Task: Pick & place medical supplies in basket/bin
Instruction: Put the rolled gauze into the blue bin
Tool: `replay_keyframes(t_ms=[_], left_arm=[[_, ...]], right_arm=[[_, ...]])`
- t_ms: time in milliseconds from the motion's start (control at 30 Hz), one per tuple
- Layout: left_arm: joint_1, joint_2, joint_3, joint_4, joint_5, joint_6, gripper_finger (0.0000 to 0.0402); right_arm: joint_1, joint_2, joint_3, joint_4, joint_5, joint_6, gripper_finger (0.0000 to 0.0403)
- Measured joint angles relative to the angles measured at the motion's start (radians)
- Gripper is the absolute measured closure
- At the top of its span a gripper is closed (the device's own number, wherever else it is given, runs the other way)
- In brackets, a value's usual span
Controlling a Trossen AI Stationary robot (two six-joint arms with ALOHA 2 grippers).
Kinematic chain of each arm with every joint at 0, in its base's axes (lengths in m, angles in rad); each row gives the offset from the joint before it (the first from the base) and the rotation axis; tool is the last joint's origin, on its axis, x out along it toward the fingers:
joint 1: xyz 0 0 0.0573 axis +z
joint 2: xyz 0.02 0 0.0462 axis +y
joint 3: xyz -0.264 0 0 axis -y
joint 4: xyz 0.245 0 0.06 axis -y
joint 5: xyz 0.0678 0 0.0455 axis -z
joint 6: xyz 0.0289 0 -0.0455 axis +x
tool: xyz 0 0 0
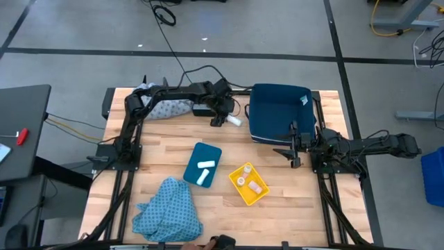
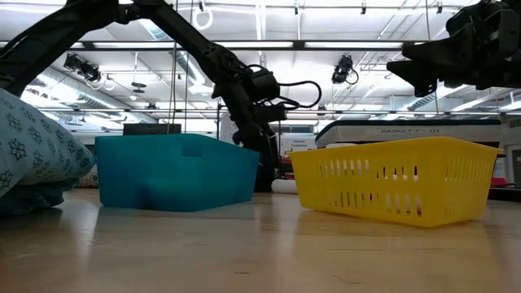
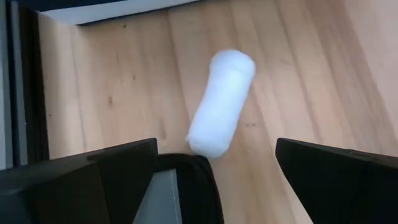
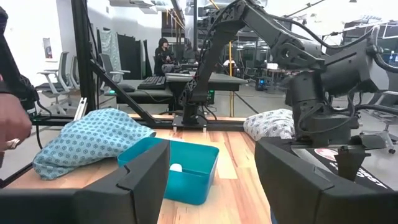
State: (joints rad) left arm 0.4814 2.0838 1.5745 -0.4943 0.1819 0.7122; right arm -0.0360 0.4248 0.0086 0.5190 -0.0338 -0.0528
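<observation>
A white cylindrical roll [image 1: 234,121] lies on its side on the wooden table near the far edge. My left gripper [image 1: 220,117] hangs open just above it. In the left wrist view the roll [image 3: 221,102] lies ahead of the two spread fingers, untouched. A teal bin [image 1: 202,164] at mid-table holds white rolls [image 1: 205,172]. A yellow basket [image 1: 248,183] beside it holds small vials. One light-blue patterned cloth [image 1: 166,208] lies heaped at the near left, another [image 1: 168,109] at the far left. My right gripper [image 4: 211,180] waits open at the table's right side.
A dark blue soft bag [image 1: 281,114] stands just right of the loose roll, close to my left gripper. A person's hand [image 4: 12,127] shows at the edge of the right wrist view. Bare wood lies between the bins and the far edge.
</observation>
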Motion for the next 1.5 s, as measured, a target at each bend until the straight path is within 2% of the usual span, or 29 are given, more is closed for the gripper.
replay_keyframes(t_ms=[167, 400, 533, 867, 1033, 1333, 1500], left_arm=[[0.002, 0.0, 0.0, -0.02, 0.041, 0.047, 0.0071], [-0.019, 0.016, 0.005, 0.009, 0.03, 0.093, 0.0073], [-0.018, 0.052, 0.041, -0.038, -0.004, 0.09, 0.0081], [-0.017, 0.142, 0.193, -0.157, -0.059, 0.152, 0.0115], [-0.021, 0.179, 0.278, -0.21, -0.045, 0.175, 0.0122], [-0.024, 0.198, 0.3, -0.23, -0.056, 0.199, 0.0153], [-0.033, 0.197, 0.299, -0.23, -0.097, 0.241, 0.0188]], right_arm=[[0.0, 0.0, 0.0, 0.0, 0.0, 0.001, 0.016], [0.0, 0.0, 0.0, 0.0, 0.002, 0.007, 0.016], [0.0, 0.0, 0.0, 0.0, 0.007, 0.012, 0.016], [0.0, 0.0, 0.0, 0.008, 0.014, 0.015, 0.016], [0.0, 0.0, 0.0, 0.008, 0.024, 0.015, 0.016], [0.0, 0.0, 0.0, 0.008, 0.039, 0.014, 0.016], [-0.001, 0.0, 0.0, 0.008, 0.04, 0.014, 0.016]])
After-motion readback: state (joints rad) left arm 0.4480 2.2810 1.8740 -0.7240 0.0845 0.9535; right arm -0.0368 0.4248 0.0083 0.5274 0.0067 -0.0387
